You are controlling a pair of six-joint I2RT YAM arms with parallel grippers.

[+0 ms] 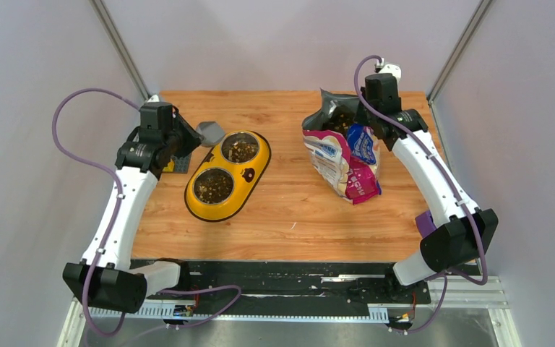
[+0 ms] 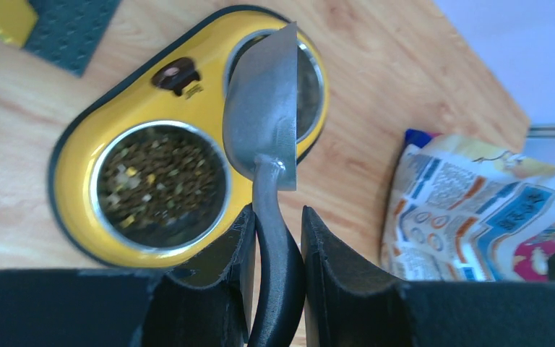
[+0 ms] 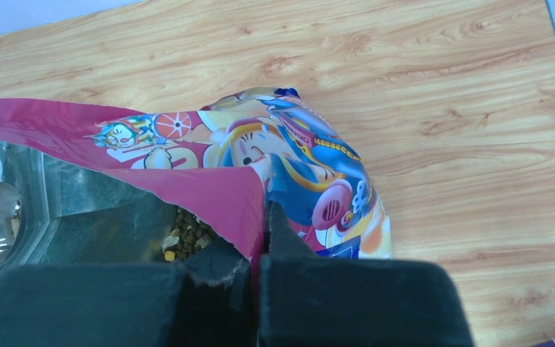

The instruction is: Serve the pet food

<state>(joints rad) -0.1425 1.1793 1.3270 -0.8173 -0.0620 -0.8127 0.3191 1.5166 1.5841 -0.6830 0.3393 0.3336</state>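
Observation:
The pink-and-blue pet food bag [image 1: 347,155] stands open at the right of the table, kibble [image 3: 186,235] showing inside. My right gripper [image 3: 264,238] is shut on the bag's top edge [image 3: 224,199] and holds it open. My left gripper [image 2: 278,249] is shut on the black handle of the grey scoop [image 2: 264,116]. The scoop [image 1: 210,132] is held up, tipped by the far end of the yellow feeder [image 1: 227,176] and looks empty. Both steel bowls hold kibble [image 1: 214,186], also seen in the left wrist view [image 2: 160,184].
A dark grey mat [image 2: 69,29] with a yellow block [image 2: 0,16] lies at the far left under my left arm. White walls and metal posts close in the table on three sides. A purple object [image 1: 425,223] sits by the right arm's base.

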